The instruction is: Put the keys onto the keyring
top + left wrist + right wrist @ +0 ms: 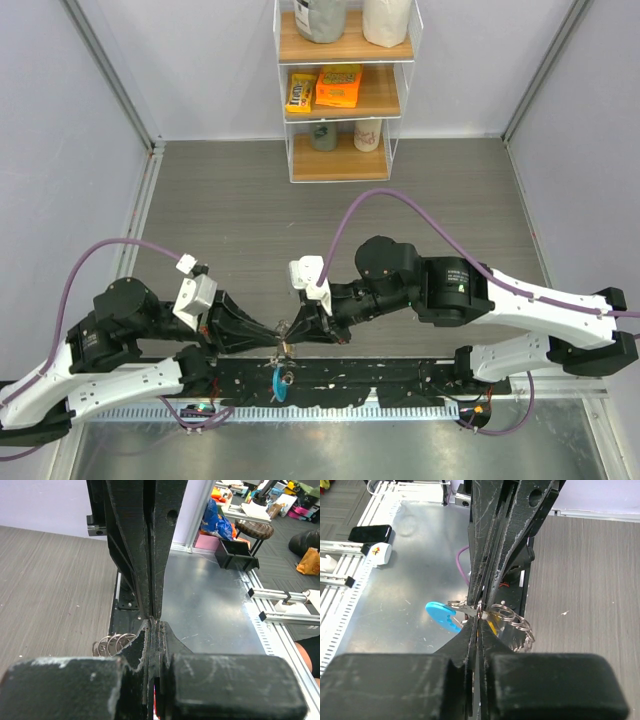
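Both tools meet tip to tip in mid-air over the near edge of the surface (250,200), and the whole job hangs between them. My right tool (477,614) is narrowed to a slit, nipping a thin silvery piece that runs to the blue tag (442,616). The coils of the keyring (510,619) sit just beside its fingertips, with a yellow key (492,628) tucked under them. My left tool (152,625) is closed down too, with ring coils just beside it, but I cannot tell what it actually pinches.

The main worry is the grip. The wire is thin and springy, so if either arm pulls or twists off-line it may slide out, and the bundle would drop onto the black rail (400,375) below, which I judge an awkward spot to pick from. The fingertips are so close that a small push could jam them together. My own fingers also hide the joint, so I cannot confirm the key is threaded, and loosening either grip now could shed it.
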{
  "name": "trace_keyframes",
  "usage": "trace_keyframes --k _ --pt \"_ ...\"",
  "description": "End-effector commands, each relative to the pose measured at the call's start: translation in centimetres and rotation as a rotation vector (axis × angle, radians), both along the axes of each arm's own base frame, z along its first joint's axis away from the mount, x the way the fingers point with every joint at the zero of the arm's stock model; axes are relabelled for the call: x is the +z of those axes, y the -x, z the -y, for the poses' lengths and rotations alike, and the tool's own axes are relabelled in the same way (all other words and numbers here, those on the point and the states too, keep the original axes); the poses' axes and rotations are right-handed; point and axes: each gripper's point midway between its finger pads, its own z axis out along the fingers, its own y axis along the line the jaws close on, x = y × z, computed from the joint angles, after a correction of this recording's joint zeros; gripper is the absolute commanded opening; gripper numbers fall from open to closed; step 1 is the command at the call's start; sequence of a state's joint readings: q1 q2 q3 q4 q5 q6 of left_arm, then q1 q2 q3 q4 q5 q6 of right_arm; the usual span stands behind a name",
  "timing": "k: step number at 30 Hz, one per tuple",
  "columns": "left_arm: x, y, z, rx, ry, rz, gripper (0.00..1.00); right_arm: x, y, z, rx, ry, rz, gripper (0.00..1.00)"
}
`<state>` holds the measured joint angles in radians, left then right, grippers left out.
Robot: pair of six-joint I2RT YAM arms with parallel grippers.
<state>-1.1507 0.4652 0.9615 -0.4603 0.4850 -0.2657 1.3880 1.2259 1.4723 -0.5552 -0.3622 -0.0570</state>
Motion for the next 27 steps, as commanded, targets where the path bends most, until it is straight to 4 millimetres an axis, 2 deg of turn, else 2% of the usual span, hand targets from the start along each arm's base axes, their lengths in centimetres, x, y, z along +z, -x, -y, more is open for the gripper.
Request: trace_keyframes --k 1,11,22,27 --pt "2.8 0.1 -0.3 0.004 0.116 0.037 0.0 0.7 0.1 -0.3 0.009 -0.037 0.015 0.06" --pt "4.3 0.0 -1.1 0.034 0.214 0.054 0.0 -0.1 0.6 0.5 0.01 -0.086 -0.025 0.06" --pt "5.2 -0.1 -1.2 0.04 0.278 0.062 0.0 -0.5 1.2 -0.1 0.025 -0.122 -0.073 0.07" --pt "5.2 0.0 -1.2 0.036 0.293 0.059 0.0 0.5 1.0 0.3 0.021 -0.137 -0.042 0.25"
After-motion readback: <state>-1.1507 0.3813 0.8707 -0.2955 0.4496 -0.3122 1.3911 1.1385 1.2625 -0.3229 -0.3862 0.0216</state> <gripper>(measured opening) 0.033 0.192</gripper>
